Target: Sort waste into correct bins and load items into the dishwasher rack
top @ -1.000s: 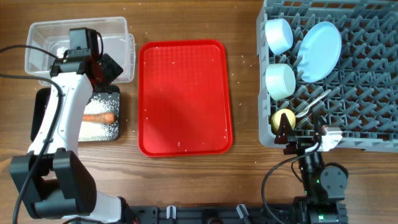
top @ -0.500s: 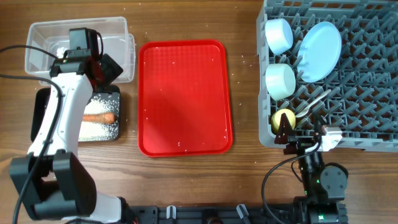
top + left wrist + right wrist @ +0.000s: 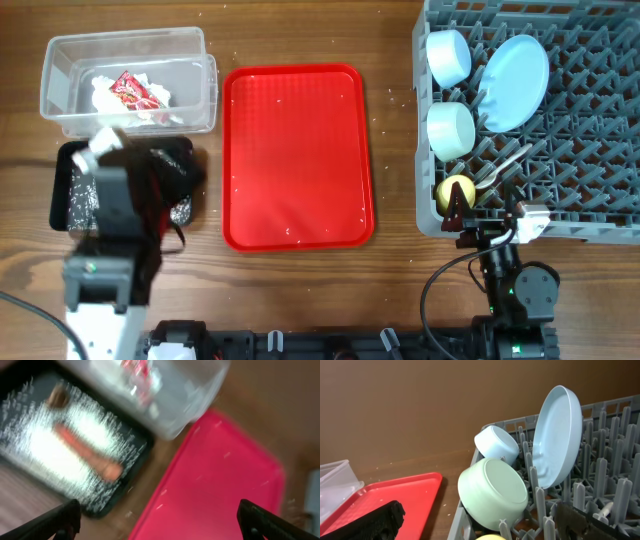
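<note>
The clear tub (image 3: 125, 75) holds crumpled napkins (image 3: 105, 92) and the red wrapper (image 3: 135, 92). The black tray (image 3: 70, 190) holds rice; the left wrist view, which is blurred, shows rice and the orange carrot in it. My left gripper (image 3: 170, 178) hangs open and empty over the black tray's right end, its fingers wide apart in the wrist view (image 3: 160, 525). The grey rack (image 3: 580, 190) holds the blue plate (image 3: 515, 80), blue bowl (image 3: 447, 57), green bowl (image 3: 450, 128), yellow cup (image 3: 455, 188) and spoon (image 3: 505, 163). My right gripper (image 3: 462, 222) is open and empty at the rack's front left corner.
The large red tray (image 3: 297, 155) lies between the bins and the rack, with a few rice grains on it. Loose grains dot the wood near the rack's left side. The right wrist view shows the green bowl (image 3: 495, 492) and plate (image 3: 557, 435) standing among pegs.
My left arm has pulled back from over the clear tub toward the near table edge, uncovering the napkins and wrapper. The right arm has not moved.
</note>
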Controlling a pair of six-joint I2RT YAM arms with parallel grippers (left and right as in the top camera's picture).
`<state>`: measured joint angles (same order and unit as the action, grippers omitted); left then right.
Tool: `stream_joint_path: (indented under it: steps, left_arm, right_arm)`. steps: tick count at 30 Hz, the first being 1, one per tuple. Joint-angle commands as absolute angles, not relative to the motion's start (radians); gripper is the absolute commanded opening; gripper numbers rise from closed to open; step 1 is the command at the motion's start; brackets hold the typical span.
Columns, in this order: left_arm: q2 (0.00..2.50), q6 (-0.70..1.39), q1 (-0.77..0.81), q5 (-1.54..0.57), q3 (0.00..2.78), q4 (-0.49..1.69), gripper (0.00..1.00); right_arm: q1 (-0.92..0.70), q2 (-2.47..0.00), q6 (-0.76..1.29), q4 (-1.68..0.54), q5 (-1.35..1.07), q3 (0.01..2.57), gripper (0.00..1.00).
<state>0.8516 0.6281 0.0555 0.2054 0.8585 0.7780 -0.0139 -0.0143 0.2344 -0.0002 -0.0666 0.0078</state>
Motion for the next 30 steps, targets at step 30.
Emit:
stream_joint_path:
  steps: [30]
  left_arm:
    - [0.003, 0.4, 0.023, 0.035, 0.006, 0.072, 1.0]
  right_arm:
    - [-0.008, -0.005, 0.243, 0.003, -0.06, 0.005, 1.0]
